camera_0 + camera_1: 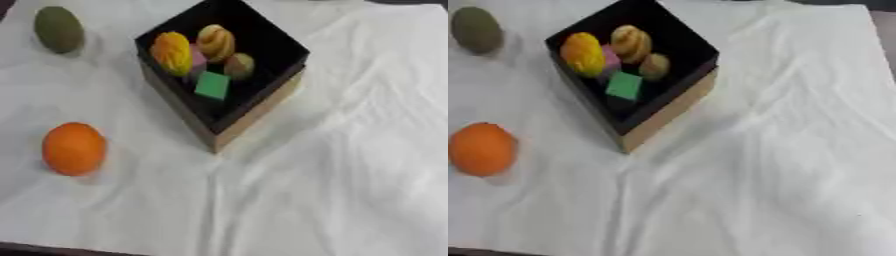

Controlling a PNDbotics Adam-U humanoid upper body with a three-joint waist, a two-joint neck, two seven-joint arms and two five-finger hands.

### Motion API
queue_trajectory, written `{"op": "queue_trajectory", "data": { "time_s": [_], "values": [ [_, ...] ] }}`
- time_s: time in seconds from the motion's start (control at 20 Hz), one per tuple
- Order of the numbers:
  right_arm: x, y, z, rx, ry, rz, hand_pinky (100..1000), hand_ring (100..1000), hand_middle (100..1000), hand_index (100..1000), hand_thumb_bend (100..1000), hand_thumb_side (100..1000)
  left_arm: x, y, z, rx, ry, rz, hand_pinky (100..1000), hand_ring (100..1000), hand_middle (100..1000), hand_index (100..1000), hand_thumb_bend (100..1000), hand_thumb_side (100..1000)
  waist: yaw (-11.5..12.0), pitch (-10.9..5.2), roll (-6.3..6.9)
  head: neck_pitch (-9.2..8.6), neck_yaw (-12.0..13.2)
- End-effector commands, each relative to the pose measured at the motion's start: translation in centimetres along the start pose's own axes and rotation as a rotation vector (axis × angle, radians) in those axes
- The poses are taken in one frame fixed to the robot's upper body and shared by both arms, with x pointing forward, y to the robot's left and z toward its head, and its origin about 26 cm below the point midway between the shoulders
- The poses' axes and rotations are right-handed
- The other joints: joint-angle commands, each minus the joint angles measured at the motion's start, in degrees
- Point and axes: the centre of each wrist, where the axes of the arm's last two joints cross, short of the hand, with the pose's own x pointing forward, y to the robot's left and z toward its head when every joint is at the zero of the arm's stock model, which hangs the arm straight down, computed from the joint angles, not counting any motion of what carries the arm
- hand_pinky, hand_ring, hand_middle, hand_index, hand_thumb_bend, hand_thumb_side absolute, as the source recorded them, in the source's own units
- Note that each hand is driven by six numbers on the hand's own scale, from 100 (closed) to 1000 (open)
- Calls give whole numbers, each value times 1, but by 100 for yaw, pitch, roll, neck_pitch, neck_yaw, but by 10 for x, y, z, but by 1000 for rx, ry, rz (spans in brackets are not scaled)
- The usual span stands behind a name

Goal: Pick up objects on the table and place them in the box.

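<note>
A: Where do things stand with the box [249,107]?

B: It sits turned corner-on toward the far middle of the table [332,200], which is draped in a white cloth. Inside its black lining lie a yellow ridged piece [172,53], a tan striped round one [215,42], a smaller brownish ball [239,65], a green square block [212,85], and something pink [199,57] half hidden behind the yellow one.

A: And what is left outside?

B: Two things, both well apart from the box: an orange [74,148] near the table's left edge, and a dull green oval fruit [59,29] at the far left corner. I judge the job mostly done, those two remaining.

A: The hands?

B: Neither shows in either eye view, so I cannot tell whether they are released, clenched or holding anything. Both leftovers lie to the left, so the left hand looks the natural one to reach; being round, the orange may roll on the wrinkled cloth
</note>
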Motion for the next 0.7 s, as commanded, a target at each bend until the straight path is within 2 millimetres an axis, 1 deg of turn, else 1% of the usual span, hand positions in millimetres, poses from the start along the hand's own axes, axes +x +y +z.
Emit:
{"op": "queue_trajectory", "data": {
  "time_s": [0.05, 0.15, 0.2, 0.25, 0.3, 0.4, 0.45, 0.5, 0.55, 0.65, 0.7],
  "values": [
    [2, -20, -1, -77, -25, 51, 873, 893, 762, 783, 100, 184, 1, 14, -2, -177, -4, -106, 839, 827, 793, 886, 329, 266, -21, -210, 108, 48, 75],
    [-1, -19, 4, -80, -2, 55, 874, 894, 762, 781, 100, 187, 2, 14, -4, -260, 16, -93, 864, 847, 799, 881, 349, 285, -37, -213, 119, 57, 105],
    [-1, -18, 6, -76, 9, 55, 875, 894, 762, 781, 100, 211, 3, 14, -5, -301, 25, -78, 869, 851, 803, 883, 359, 291, -40, -217, 124, 62, 111],
    [-2, -17, 7, -73, 16, 54, 875, 894, 762, 781, 100, 215, 4, 13, -6, -349, 30, -63, 884, 864, 808, 886, 383, 302, -43, -217, 130, 65, 118],
    [-2, -16, 8, -70, 20, 53, 875, 894, 762, 781, 100, 217, 5, 14, -8, -392, 34, -55, 889, 870, 809, 886, 415, 293, -42, -218, 135, 70, 121],
    [-2, -15, 9, -63, 25, 53, 875, 894, 762, 781, 100, 219, 5, 16, -10, -472, 38, -66, 894, 878, 813, 886, 473, 257, -34, -217, 147, 83, 125],
    [-2, -14, 9, -59, 28, 52, 874, 893, 759, 780, 100, 225, 5, 17, -10, -506, 42, -76, 898, 884, 817, 890, 524, 226, -27, -214, 153, 87, 129],
    [-3, -14, 10, -56, 32, 52, 874, 892, 758, 780, 100, 228, 6, 16, -10, -537, 48, -81, 898, 883, 820, 899, 535, 197, -21, -211, 158, 90, 136],
    [-3, -13, 11, -55, 37, 51, 875, 892, 757, 779, 100, 234, 6, 15, -9, -567, 56, -78, 896, 878, 823, 922, 546, 137, -17, -205, 163, 88, 155],
    [-3, -12, 12, -52, 46, 47, 876, 891, 756, 777, 100, 247, 6, 11, -8, -607, 76, -52, 894, 867, 805, 911, 528, 100, -14, -198, 169, 86, 189],
    [-3, -11, 13, -50, 50, 45, 876, 891, 755, 776, 100, 248, 7, 9, -7, -614, 91, -34, 893, 864, 799, 902, 525, 100, -13, -196, 171, 85, 202]
  ]
}}
